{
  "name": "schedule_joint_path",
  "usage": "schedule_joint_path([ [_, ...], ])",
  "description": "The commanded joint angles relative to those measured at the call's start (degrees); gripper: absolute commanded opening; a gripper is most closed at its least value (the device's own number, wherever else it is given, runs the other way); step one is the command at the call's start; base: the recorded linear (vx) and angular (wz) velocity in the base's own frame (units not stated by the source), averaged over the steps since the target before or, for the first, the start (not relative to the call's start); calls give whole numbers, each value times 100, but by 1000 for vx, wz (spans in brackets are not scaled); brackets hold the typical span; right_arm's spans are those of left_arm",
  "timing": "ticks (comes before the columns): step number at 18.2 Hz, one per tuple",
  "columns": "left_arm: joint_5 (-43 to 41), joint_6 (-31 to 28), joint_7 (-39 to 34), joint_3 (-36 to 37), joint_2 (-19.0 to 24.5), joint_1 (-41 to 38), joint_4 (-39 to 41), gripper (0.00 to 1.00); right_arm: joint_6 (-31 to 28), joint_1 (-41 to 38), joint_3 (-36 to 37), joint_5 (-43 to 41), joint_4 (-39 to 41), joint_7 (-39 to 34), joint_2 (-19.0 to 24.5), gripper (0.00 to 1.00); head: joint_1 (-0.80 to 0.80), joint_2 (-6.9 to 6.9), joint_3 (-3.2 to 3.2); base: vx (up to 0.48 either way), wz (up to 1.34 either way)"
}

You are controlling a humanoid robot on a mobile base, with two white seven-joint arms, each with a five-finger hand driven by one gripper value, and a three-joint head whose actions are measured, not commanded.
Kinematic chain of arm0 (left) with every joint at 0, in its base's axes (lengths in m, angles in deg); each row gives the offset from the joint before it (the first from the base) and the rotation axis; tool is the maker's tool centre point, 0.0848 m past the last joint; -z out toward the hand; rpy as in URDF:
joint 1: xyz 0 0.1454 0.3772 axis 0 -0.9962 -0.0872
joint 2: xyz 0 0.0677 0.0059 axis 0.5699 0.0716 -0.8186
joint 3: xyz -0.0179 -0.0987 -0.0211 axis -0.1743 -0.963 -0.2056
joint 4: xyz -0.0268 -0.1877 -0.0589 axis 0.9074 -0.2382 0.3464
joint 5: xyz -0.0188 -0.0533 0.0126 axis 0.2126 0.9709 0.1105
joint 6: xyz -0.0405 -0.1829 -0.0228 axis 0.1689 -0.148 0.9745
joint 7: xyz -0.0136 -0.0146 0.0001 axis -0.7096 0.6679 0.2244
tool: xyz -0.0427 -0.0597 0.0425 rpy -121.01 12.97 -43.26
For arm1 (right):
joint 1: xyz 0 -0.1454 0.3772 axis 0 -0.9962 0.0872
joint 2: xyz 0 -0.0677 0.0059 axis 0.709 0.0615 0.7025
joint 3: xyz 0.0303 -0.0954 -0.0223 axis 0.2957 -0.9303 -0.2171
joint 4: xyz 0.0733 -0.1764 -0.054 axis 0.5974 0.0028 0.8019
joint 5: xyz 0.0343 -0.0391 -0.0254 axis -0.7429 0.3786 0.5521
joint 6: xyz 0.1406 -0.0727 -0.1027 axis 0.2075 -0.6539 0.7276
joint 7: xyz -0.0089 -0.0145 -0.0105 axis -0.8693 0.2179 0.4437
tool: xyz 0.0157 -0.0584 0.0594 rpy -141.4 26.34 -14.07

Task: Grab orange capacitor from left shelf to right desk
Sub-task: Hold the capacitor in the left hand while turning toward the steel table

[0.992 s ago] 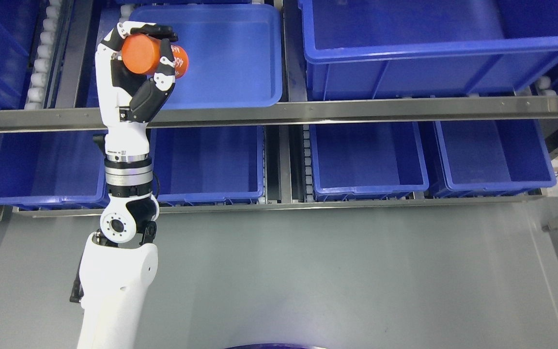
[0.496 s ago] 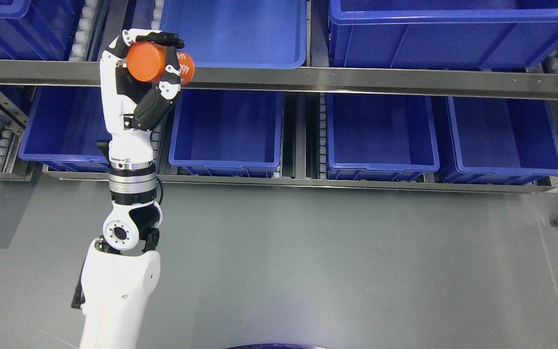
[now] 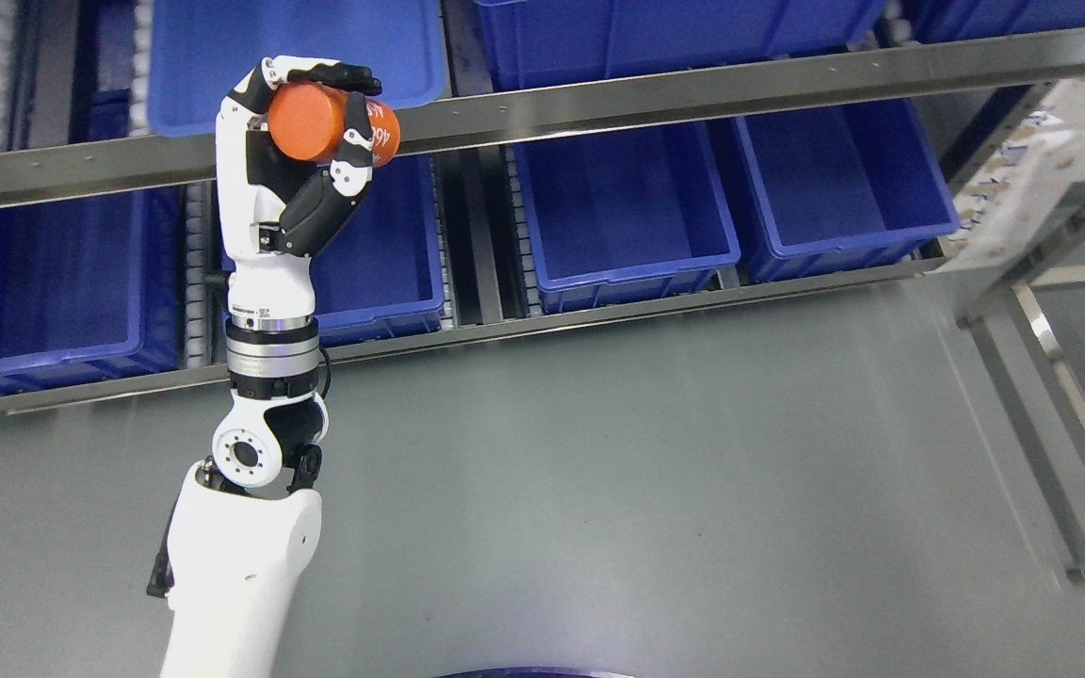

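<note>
My left hand (image 3: 312, 122) is raised at the upper left of the head view and is shut on the orange capacitor (image 3: 328, 125), a short orange cylinder with white print on its side. The black fingertips (image 3: 354, 73) curl over its top and a finger crosses its front. The hand holds it in the air in front of the shelf's steel rail (image 3: 599, 104), clear of the bins. The left arm rises from the bottom edge. The right arm is out of view.
The shelf holds several empty blue bins: a lower row (image 3: 618, 202) and an upper row (image 3: 288, 42). The shelf's front edge (image 3: 599, 315) runs slanted across the picture. A metal frame (image 3: 1060, 377) stands at the right. Grey floor (image 3: 646, 490) fills the lower half.
The whole picture has shifted and rotated: the shelf now slants and sits further left, and a frame shows at the right, so the camera moved. The hand stays shut on the capacitor.
</note>
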Motion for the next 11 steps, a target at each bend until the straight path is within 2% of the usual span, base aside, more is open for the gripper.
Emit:
schedule_joint_path([
  [1, -3, -41, 1, 189, 100, 34, 32, 1, 3, -9, 97, 18, 100, -2, -100, 100, 0, 0, 0, -42, -574],
  [11, 5, -41, 1, 189, 100, 42, 32, 1, 3, -18, 97, 18, 100, -2, -100, 100, 0, 0, 0, 2, -629],
])
